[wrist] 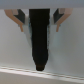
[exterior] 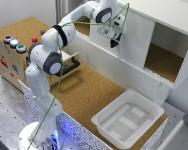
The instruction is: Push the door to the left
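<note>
Exterior view. White arm (exterior: 46,60) rises from a base at the lower part of the exterior view's left and reaches up and across to the white cabinet (exterior: 164,15) along the far side of the cork-topped bench (exterior: 89,92). Gripper (exterior: 114,43) sits against the face of the door (exterior: 131,40), the flat white panel covering the cabinet front toward the exterior view's left. Right of the door the cabinet stands open, cork floor showing inside (exterior: 161,62). Dark fingers point downward in front of the panel; whether they touch it is hard to tell at this blur. Finger spacing cannot be read here; they merge into one dark shape. A green cable (exterior: 59,85) loops from the wrist down past the base. White plastic tray (exterior: 128,120) lies on the bench near the front edge, well apart from the gripper. Wooden box with coloured buttons (exterior: 11,47) at the exterior view's left, partly cut off by the frame edge and partly hidden behind the arm.

Wrist view. Very blurred. One broad black shape (wrist: 40,40) runs down the middle against a plain pale surface (wrist: 67,50), presumably the door. Grey-tan bits flank it at the upper edge. Cannot tell if the jaws are closed or apart. A faint pale line crosses low in the picture.
</note>
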